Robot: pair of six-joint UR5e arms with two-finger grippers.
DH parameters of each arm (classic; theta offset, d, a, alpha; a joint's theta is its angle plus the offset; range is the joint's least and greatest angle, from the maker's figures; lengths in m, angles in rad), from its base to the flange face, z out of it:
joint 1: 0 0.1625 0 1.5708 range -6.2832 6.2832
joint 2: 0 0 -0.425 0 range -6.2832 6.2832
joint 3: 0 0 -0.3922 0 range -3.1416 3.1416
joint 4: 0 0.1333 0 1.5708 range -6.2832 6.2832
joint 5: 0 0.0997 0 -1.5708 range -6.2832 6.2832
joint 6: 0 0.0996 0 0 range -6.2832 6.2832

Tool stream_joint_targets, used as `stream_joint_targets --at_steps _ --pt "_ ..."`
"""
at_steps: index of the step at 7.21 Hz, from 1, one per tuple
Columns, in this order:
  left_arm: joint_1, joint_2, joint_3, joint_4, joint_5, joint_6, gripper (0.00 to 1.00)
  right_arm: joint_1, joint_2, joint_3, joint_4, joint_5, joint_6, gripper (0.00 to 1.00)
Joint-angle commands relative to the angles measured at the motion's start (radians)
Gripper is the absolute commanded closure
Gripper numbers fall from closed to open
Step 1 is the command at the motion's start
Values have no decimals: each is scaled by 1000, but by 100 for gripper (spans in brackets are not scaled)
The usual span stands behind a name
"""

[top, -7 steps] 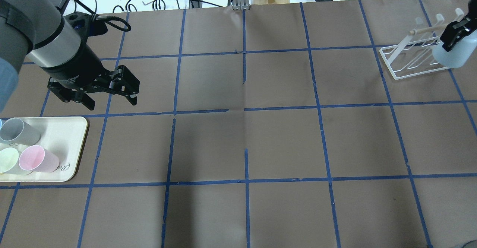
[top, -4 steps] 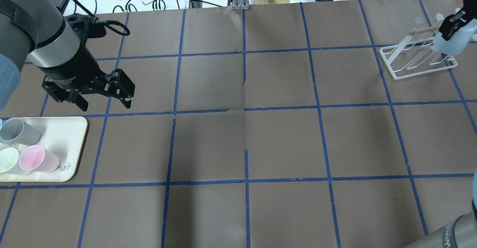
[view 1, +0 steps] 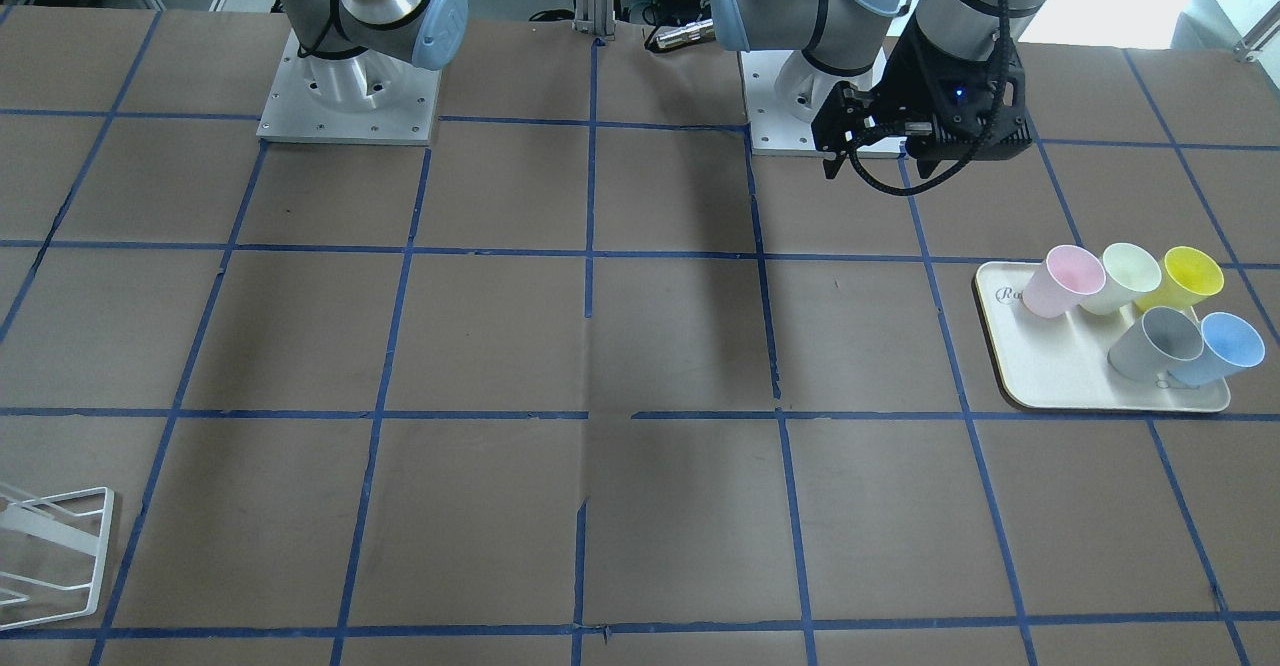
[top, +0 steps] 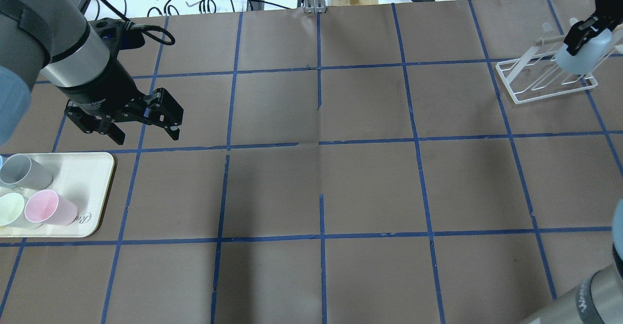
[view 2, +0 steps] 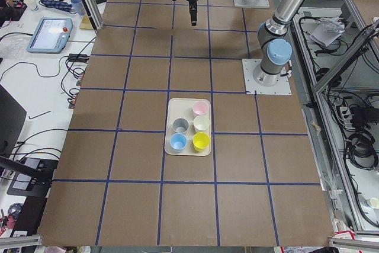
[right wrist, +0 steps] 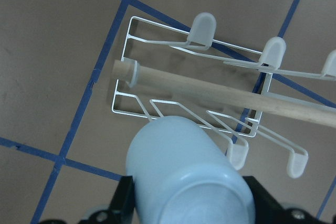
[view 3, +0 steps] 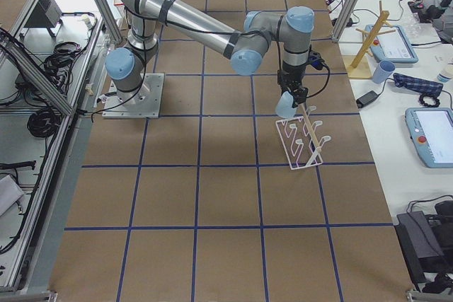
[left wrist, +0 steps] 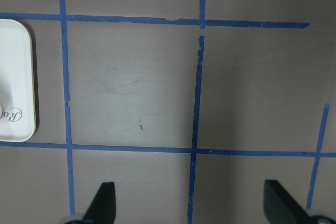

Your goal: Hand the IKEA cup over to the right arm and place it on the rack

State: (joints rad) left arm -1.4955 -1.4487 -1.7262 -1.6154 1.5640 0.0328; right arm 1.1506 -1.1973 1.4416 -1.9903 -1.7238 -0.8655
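over the rack (right wrist: 202,27), the right hand (top: 582,39) grips the ikea cup (top: 580,59).

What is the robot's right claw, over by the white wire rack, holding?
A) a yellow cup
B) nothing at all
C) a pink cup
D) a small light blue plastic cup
D: the right wrist view shows the right gripper closed around a small light blue plastic cup, held just above the white wire rack.
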Motion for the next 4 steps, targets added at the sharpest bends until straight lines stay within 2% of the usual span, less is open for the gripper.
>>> stream_joint_targets --at_steps 1,3,4 --pt "0 -2 0 0 -1 2 0 1 15 -4 -8 4 2 67" --pt "0 -7 0 0 -24 2 0 0 36 -6 -13 32 6 65" --pt "0 -6 -1 0 -19 13 0 0 41 -4 -25 38 10 44"
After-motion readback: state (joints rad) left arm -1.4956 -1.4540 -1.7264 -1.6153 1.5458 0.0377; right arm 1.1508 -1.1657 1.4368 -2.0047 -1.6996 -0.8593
